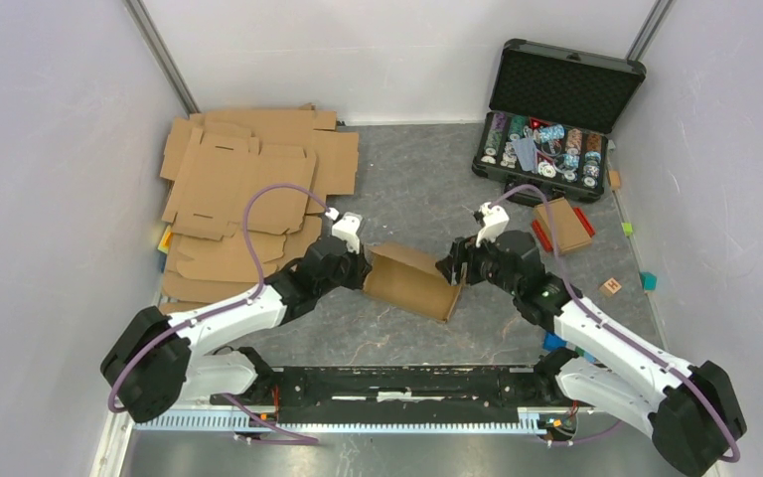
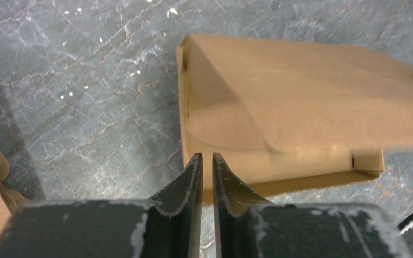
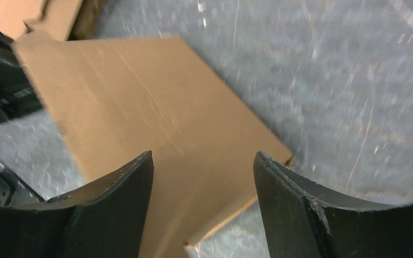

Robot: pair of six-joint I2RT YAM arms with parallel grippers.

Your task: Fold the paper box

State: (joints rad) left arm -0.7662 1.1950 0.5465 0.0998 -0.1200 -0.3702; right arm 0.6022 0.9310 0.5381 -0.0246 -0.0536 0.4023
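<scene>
The paper box (image 1: 412, 281), brown corrugated cardboard, lies partly folded at the table's middle, between my two grippers. My left gripper (image 1: 363, 270) is at the box's left end. In the left wrist view its jaws (image 2: 207, 161) stand almost together with only a thin slit and nothing between them, just short of the box's near edge (image 2: 279, 134), where a side wall stands up and a flap curls inward. My right gripper (image 1: 454, 270) is at the box's right end. In the right wrist view it is wide open (image 3: 203, 161) above a flat panel of the box (image 3: 156, 123), touching nothing.
A stack of flat cardboard blanks (image 1: 248, 189) lies at the back left. An open black case of poker chips (image 1: 556, 109) stands at the back right. A small cardboard piece with red blocks (image 1: 561, 226) and loose small blocks (image 1: 611, 286) lie to the right.
</scene>
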